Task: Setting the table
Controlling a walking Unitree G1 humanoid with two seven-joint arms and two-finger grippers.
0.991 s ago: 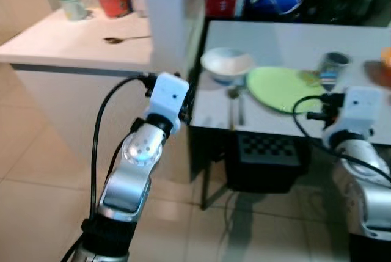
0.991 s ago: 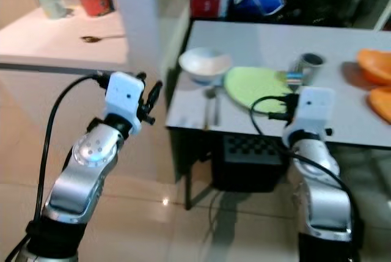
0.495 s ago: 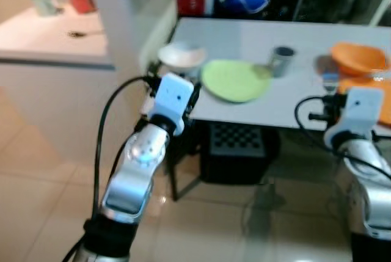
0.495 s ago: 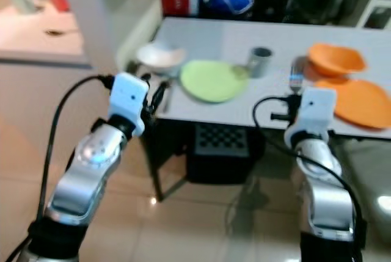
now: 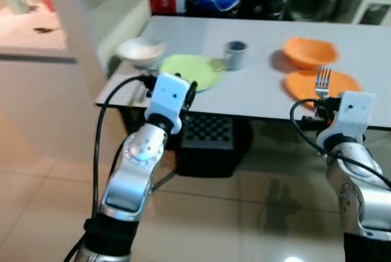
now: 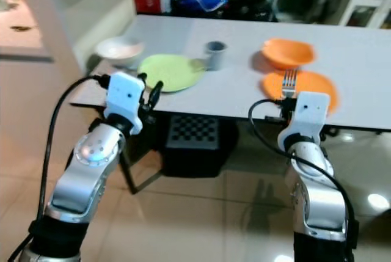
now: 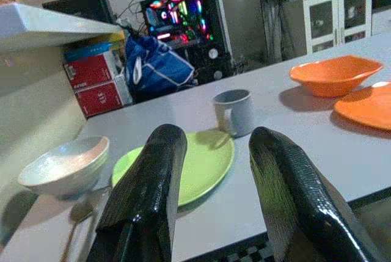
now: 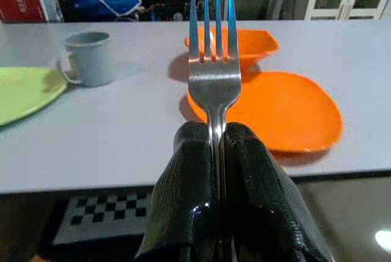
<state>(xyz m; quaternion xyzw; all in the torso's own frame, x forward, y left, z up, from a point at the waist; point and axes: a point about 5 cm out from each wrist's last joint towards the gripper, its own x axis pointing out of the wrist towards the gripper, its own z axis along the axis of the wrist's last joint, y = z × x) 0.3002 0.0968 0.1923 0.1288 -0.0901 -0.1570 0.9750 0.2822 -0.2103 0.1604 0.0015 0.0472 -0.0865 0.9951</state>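
The right gripper has its jaws clamped on the handle of a fork, which lies along the fingers with its tines pointing forward. It is held just short of the near edge of the grey tabletop, in front of an orange plate. An orange bowl sits just behind that plate, farther onto the tabletop.

The left gripper is raised near the tabletop's left corner with its jaws apart and nothing between them. Past its fingers lies a green plate near the left end of the tabletop. A grey mug stands just beside the green plate, on the side toward the orange bowl. A white bowl sits on the plate's other side, close to the left edge, and a spoon lies on the tabletop in front of that bowl, its handle running toward the near edge.

Under the tabletop is a dark box with a checkered top, resting on the tiled floor. Behind the tabletop are red boxes and a blue bag
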